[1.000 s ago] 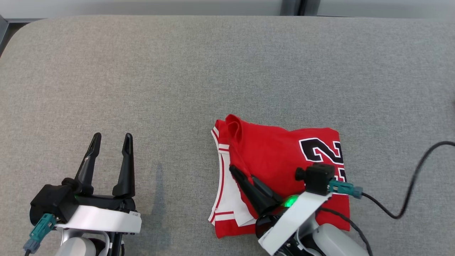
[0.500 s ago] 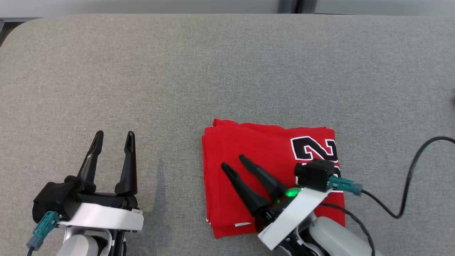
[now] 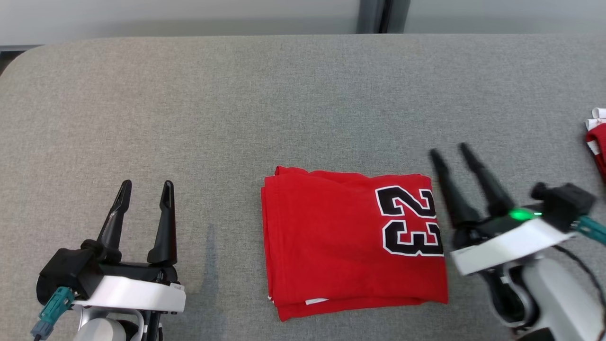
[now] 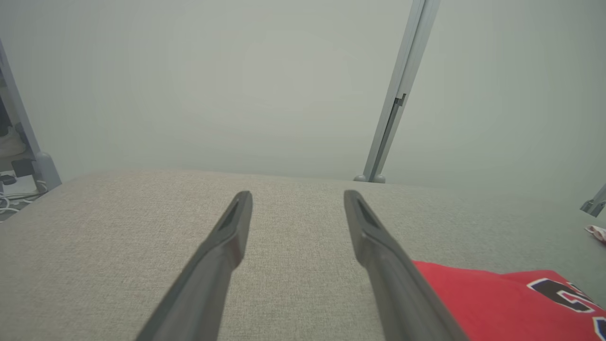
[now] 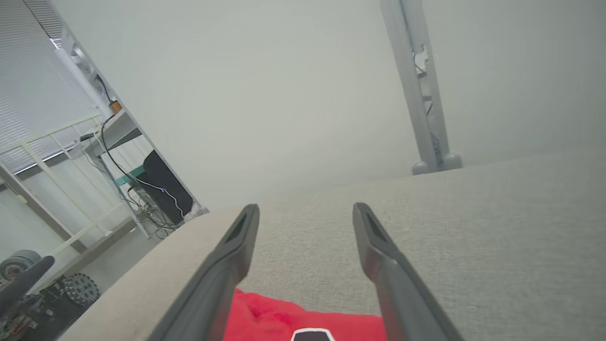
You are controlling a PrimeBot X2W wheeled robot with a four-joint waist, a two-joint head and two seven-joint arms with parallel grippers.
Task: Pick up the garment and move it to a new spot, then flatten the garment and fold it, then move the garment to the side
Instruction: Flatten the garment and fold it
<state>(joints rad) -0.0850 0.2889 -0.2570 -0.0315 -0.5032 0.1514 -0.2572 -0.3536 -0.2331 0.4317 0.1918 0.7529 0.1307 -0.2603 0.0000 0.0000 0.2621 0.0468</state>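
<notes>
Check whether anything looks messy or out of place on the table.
Nothing much. The red jersey lies folded flat on the grey table; only a small white bit pokes out from its near edge.

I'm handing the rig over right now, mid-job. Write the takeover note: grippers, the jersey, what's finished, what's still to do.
Red jersey: flat on the grey table, folded into a rectangle, number 23 facing up.
Left gripper: open, empty, over bare table left of the jersey.
Right gripper: open, empty, by the jersey's right edge.
Done: the fold looks complete.
Left: move the folded jersey to the side.
Note: a red and white cloth lies at the far right.
</notes>
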